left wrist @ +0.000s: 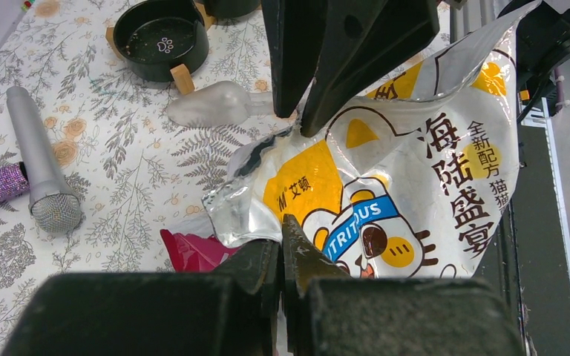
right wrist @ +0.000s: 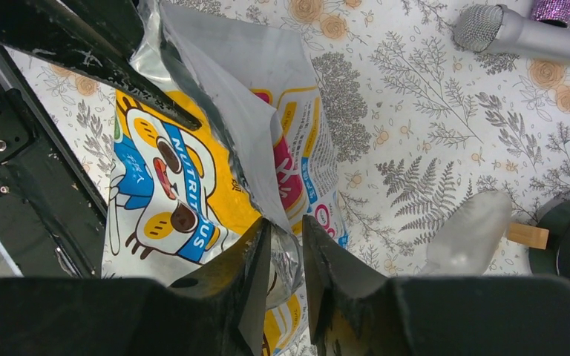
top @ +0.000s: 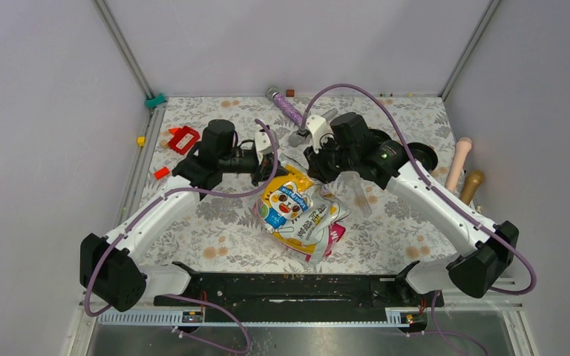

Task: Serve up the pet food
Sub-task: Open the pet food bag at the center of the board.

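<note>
Top view: pet food bag is held upright mid-table, its mouth between left gripper and right gripper, likely to spread it open. No kibble shows.

Left wrist: fingers clamped on the foil lip. A frosted scoop lies between bag and black bowl.

Right wrist: fingers are closing on the opposite lip, with open tabletop beyond.

"NUTRITOUS" and "海陆盛宴" on the bag

Glossy bag, silvery lining; matt silver microphone, mesh head
</note>
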